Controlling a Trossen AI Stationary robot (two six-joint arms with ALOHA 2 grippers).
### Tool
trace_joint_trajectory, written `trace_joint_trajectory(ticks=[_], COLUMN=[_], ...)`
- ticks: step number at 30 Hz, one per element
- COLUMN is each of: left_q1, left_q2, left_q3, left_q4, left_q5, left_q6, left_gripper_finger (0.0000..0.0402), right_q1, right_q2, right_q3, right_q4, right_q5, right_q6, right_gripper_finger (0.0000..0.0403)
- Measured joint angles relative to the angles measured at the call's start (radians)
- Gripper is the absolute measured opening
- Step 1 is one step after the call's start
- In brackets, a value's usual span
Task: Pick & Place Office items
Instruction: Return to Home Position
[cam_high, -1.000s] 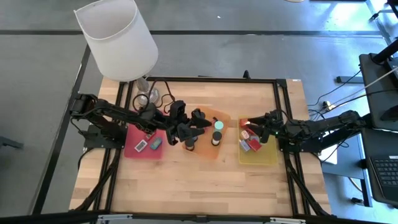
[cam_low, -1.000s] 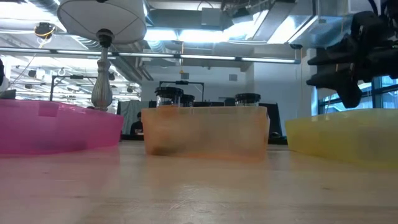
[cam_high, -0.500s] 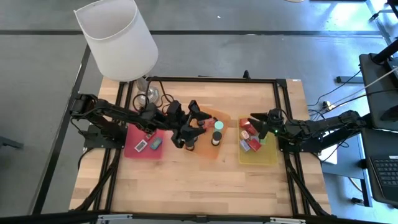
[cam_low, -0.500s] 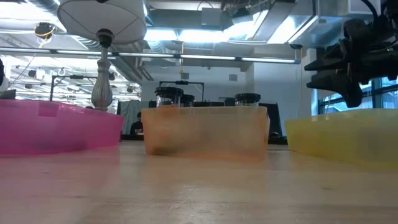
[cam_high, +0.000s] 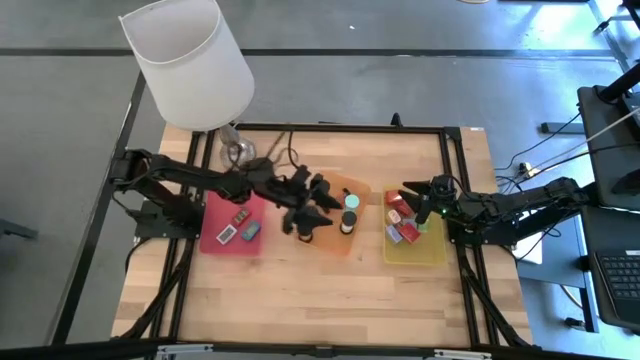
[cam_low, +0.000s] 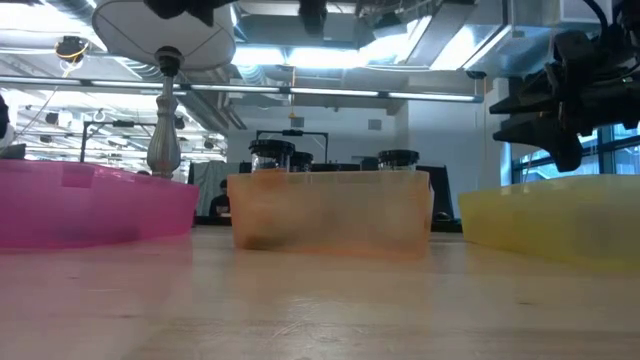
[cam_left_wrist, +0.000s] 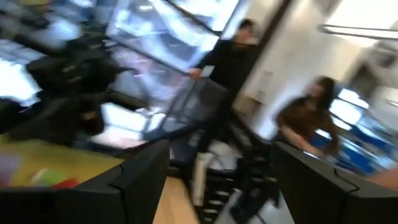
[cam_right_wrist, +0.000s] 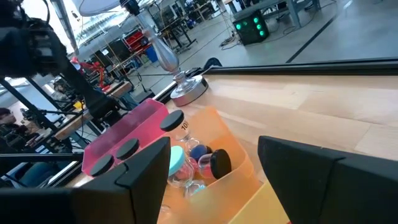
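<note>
Left fingers (cam_left_wrist: 146, 180) apart above orange tray (cam_high: 360, 189), right fingers (cam_right_wrist: 311, 180) apart over yellow tray (cam_high: 430, 256), office items (cam_high: 351, 200) inside trays.

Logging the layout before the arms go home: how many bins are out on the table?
3, side by side in a row as the high view shows: the pink bin on the left, the orange bin in the middle, the yellow bin on the right. No others show.

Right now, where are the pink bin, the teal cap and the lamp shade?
pink bin (cam_low: 90, 210), low view, on its front wall.
teal cap (cam_high: 351, 201), high view, centre of the cap's top.
lamp shade (cam_high: 190, 65), high view, middle of its white side.
</note>
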Motion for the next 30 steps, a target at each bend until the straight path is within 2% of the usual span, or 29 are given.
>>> trace_joint_trajectory(ticks=[3,6,8,13,16,23,30], left_q1=[0.042,0.089,0.111,0.122,0.122,0.122,0.122], left_q2=[-0.065,-0.162,-0.247,-0.474,-0.608,-0.844,-1.002], left_q3=[-0.057,-0.148,-0.226,-0.444,-0.559,-0.736,-0.791], left_q4=[0.018,0.016,0.017,0.008,0.006,-0.015,-0.185], left_q5=[0.147,0.190,0.143,-0.066,-0.152,-0.241,-0.297], left_q6=[0.011,0.010,0.011,0.018,0.003,-0.015,0.008], left_gripper_finger=[0.0276,0.0276,0.0276,0.0276,0.0276,0.0276,0.0276], right_q1=[0.000,0.000,0.000,0.000,0.000,0.000,0.000], right_q2=[0.000,0.000,0.000,0.000,0.000,0.000,0.000], right_q3=[0.001,0.001,0.001,0.001,0.001,0.001,0.001], right_q4=[0.000,0.000,0.000,0.000,0.000,0.000,0.000], right_q5=[0.000,0.000,0.000,0.000,0.000,0.000,0.000], right_q6=[0.000,0.000,0.000,-0.001,-0.001,-0.002,-0.002], right_gripper_finger=[0.0245,0.0245,0.0245,0.0245,0.0245,0.0245,0.0245])
